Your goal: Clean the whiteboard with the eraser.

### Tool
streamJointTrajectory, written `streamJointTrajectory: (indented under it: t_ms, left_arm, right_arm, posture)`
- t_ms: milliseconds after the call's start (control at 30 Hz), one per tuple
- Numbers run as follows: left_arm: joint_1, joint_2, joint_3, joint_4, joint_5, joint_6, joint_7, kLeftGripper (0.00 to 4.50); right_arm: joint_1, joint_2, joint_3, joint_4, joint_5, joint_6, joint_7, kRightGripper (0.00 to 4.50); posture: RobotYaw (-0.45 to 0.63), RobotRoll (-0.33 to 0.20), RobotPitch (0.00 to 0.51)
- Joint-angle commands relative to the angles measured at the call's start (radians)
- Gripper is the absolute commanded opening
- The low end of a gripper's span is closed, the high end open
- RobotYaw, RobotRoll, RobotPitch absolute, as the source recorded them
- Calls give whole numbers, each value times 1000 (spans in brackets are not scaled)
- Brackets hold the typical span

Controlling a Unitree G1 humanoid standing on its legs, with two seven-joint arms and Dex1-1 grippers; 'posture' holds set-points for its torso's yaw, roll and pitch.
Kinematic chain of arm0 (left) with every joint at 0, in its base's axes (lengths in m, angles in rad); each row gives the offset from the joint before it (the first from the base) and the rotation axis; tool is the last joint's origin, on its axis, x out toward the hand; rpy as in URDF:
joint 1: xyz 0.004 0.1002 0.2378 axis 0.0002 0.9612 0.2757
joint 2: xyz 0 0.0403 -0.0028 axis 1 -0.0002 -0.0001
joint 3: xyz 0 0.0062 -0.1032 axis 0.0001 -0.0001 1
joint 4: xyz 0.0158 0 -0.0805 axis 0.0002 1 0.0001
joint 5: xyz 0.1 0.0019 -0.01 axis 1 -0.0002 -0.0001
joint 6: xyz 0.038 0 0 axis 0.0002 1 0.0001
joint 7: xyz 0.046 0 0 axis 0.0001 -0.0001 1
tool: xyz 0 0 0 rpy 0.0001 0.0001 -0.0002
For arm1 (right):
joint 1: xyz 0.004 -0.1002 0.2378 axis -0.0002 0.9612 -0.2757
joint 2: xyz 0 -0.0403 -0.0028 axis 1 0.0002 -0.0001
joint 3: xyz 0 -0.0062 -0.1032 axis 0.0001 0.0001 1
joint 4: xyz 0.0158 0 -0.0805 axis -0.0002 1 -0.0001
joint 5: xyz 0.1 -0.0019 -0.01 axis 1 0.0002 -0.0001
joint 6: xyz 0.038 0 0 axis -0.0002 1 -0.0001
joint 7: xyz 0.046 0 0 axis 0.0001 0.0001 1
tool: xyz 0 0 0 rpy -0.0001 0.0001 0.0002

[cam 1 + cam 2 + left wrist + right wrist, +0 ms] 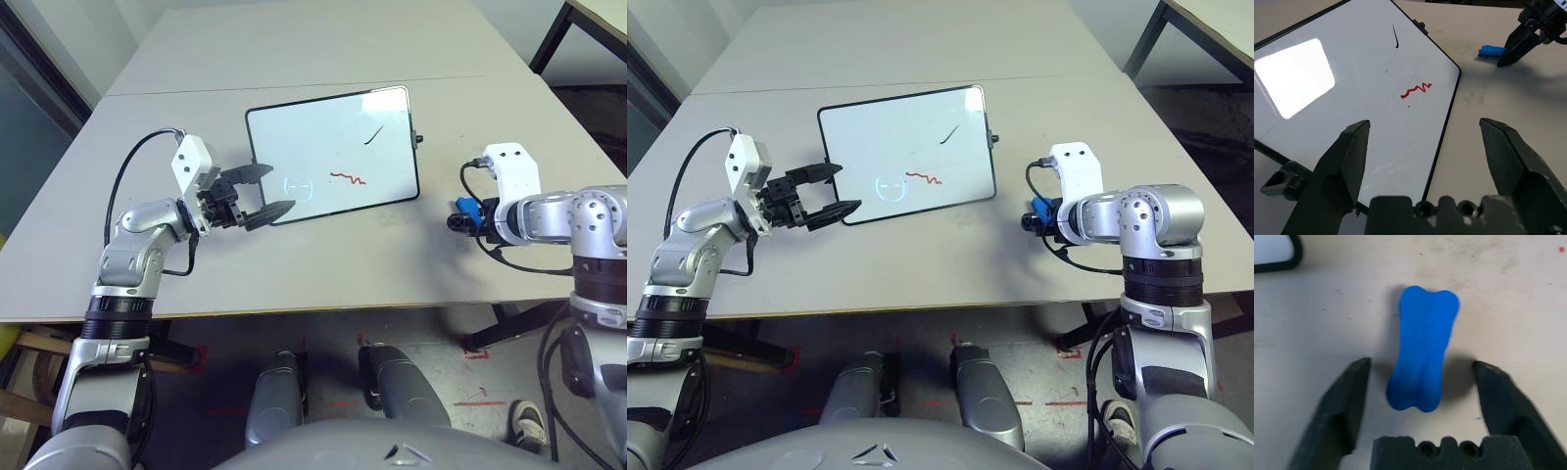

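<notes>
The right hand (1420, 382) is held low over the counter (323, 255), its fingers apart on either side of the eraser (1422, 350), neither seen touching. The eraser, a bright blue block with a pinched waist, is judged light, slightly soft and easily gripped across that waist. It lies just beside the whiteboard (323, 147), where red and black marks are seen. The left hand (257, 196) is spread open at the board's near corner.

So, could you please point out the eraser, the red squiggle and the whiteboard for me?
eraser (1423, 352): right wrist view, its pinched waist.
red squiggle (1416, 90): left wrist view, mid-line.
whiteboard (313, 137): left eye view, bare white surface.
</notes>
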Motion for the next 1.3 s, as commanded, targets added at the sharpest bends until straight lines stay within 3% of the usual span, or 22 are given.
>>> streamJointTrajectory:
  t_ms: [33,233,300,533,633,733,867,1033,1300]
  left_arm:
    - [-4,-4,-18,10,22,-10,1,4500]
    - [-8,-5,-20,17,23,-14,2,4500]
    - [-9,-4,-20,20,25,-15,3,4500]
    - [-20,-7,-23,31,33,-20,3,4500]
    - [-33,-10,-28,47,39,-30,1,4500]
    - [-44,-14,-33,59,44,-38,0,4500]
    - [-56,-19,-38,70,51,-47,-3,4500]
    - [-51,-20,-36,66,51,-52,-2,4500]
    - [-25,-19,-30,34,50,-49,16,4500]
  right_arm:
    - [14,8,23,-9,-19,18,25,2767]
    - [0,-12,53,-51,-54,18,72,589]
    - [-15,-31,75,-73,-66,18,97,278]
    - [-109,-213,343,-177,-143,-207,300,257]
    - [-174,-335,537,-182,-290,-468,468,257]
    - [-250,-379,659,-112,-446,-730,616,256]
    - [-370,-356,765,41,-636,-953,760,251]
    - [-469,-279,815,255,-805,-1171,873,250]
    - [-545,-149,806,510,-986,-1394,917,250]
  posture:
    - [-228,0,110]
    - [-228,0,111]
    - [-228,0,110]
    - [-235,0,102]
    - [-241,0,97]
    - [-244,0,93]
    - [-240,0,91]
    - [-223,0,90]
    - [-192,0,90]
